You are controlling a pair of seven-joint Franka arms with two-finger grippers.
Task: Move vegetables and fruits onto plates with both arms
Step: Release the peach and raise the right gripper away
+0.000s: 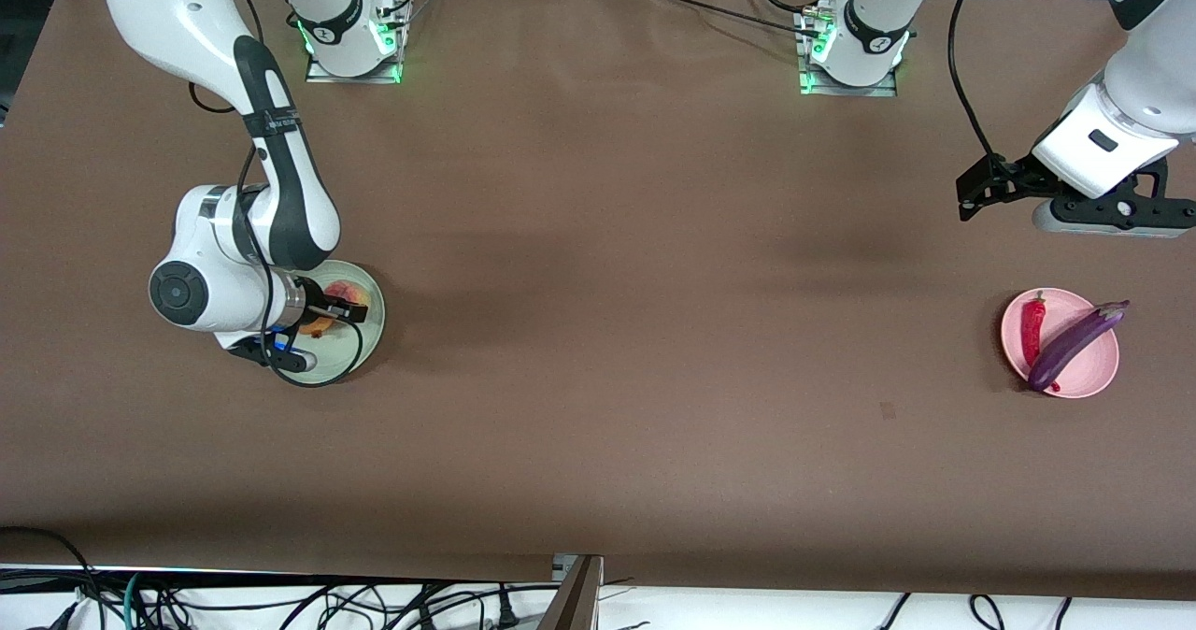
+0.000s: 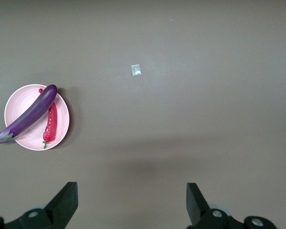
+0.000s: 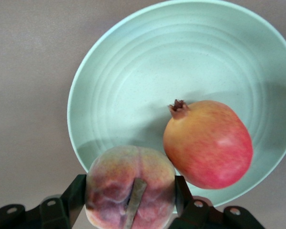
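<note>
My right gripper [image 3: 130,200] clamps the peach [image 3: 130,186] just over the green plate [image 3: 133,62], pomegranate [image 3: 207,143] beside; my left gripper [image 2: 132,202] waits agape.

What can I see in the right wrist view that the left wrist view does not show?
Only the right wrist view shows the green plate, the red-orange fruit lying in it, and the peach gripped in the right hand over the plate's rim. Only the left wrist view shows the pink plate with the eggplant and chili pepper on it, and the left hand open and empty above the table. Both show the brown table.
</note>
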